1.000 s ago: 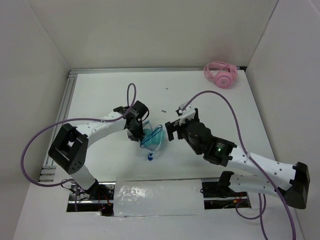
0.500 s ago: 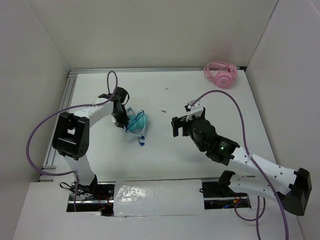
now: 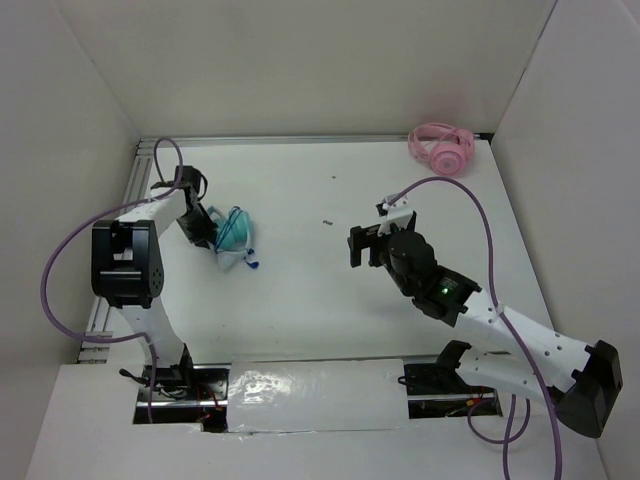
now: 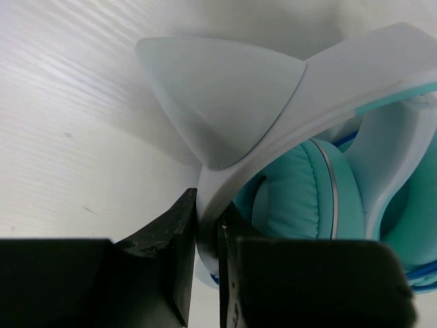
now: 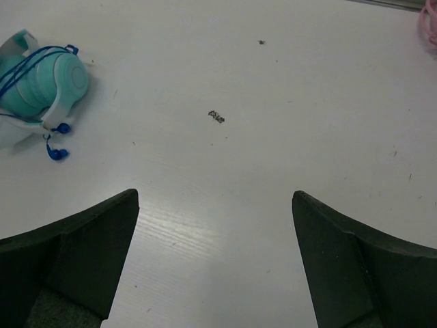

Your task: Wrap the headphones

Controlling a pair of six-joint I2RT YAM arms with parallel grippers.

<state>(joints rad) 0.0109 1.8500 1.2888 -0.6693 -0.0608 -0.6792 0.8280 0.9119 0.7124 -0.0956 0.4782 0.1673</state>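
Left wrist: left pincer (image 4: 207, 236) pinched the headphones (image 4: 307, 198) by the headband (image 4: 293, 113); right pincer (image 5: 215, 253) was spread, empty. A gentle set-down by the left edge of the surface (image 3: 300, 310) would keep the cable (image 5: 31, 70) wound.

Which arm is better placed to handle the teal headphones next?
Left, probably. The left gripper is shut on the pale headband of the headphones, near the left edge of the table. The right gripper is open above mid-table, well apart from them, and would have to cross over first.
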